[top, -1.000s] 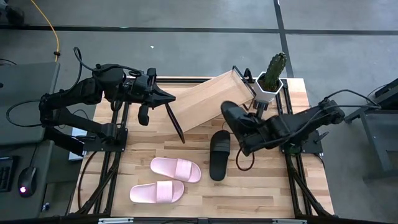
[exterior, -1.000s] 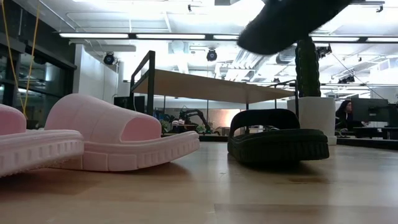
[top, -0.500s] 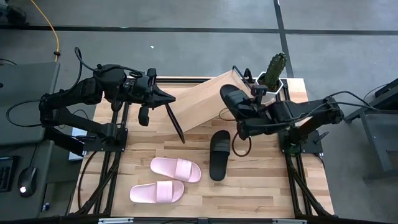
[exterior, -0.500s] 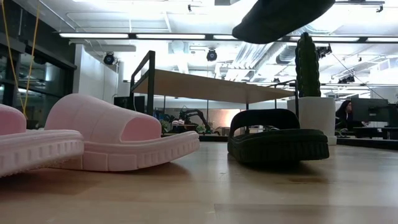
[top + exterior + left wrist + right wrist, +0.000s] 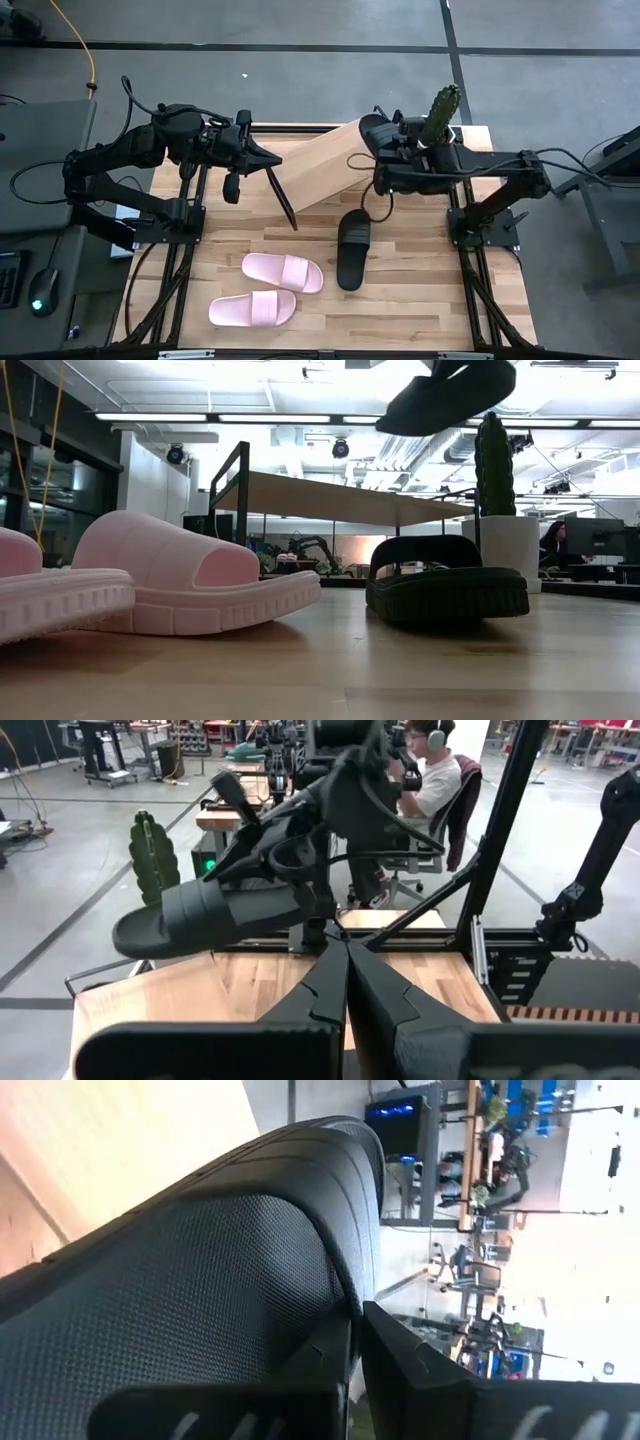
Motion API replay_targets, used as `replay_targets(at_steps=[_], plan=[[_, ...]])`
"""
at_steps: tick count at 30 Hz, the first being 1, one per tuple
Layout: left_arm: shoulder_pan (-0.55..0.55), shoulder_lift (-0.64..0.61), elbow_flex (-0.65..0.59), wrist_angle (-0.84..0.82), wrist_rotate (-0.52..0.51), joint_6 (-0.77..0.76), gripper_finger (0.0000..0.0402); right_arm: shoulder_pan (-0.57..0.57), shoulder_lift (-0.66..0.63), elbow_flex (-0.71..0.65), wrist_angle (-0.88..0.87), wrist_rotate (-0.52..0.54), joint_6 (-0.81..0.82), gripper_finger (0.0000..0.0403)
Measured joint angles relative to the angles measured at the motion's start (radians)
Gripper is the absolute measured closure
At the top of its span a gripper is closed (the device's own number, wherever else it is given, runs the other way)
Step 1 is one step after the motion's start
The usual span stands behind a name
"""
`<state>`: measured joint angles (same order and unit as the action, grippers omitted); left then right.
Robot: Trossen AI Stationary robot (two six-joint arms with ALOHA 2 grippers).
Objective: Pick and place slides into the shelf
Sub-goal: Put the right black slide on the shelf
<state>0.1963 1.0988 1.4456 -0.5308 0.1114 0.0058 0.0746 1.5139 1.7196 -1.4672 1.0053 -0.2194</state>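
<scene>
1. Two pink slides (image 5: 268, 290) lie nearest on the table (image 5: 420, 300).
2. One black slide (image 5: 352, 248) rests flat beyond them.
3. The right pincer (image 5: 381, 160) clamps another black slide (image 5: 205, 915) — aloft above the shelf (image 5: 325, 165) end.
4. The left pincer (image 5: 278, 160) — closed, empty — hovers by the shelf.

No text, label, brand, number or sign could be read anywhere in these views; the screens in the room behind the table were too small and blurred to make out.
</scene>
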Motion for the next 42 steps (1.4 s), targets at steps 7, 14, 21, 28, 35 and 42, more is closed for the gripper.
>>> replay_targets(at_steps=[7,14,21,28,35,42], plan=[[0.000,0.000,0.000,0.003,0.000,0.025,0.0401,-0.107,-0.042,0.000,0.228,-0.145,-0.241,0.0403],[0.000,0.000,0.000,-0.016,0.000,0.025,0.0401,-0.193,-0.075,0.000,0.291,-0.244,-0.338,0.0403],[0.000,0.000,0.000,-0.027,0.000,0.024,0.0401,-0.252,-0.075,0.000,0.318,-0.337,-0.385,0.0403],[0.000,0.000,0.000,-0.027,0.000,0.024,0.0401,-0.303,-0.074,0.000,0.374,-0.405,-0.462,0.0403],[0.000,0.000,0.000,-0.026,0.000,0.024,0.0401,-0.383,-0.074,0.000,0.405,-0.485,-0.497,0.0403],[0.000,0.000,0.000,-0.026,0.000,0.024,0.0401,-0.470,-0.074,0.000,0.452,-0.573,-0.526,0.0403]])
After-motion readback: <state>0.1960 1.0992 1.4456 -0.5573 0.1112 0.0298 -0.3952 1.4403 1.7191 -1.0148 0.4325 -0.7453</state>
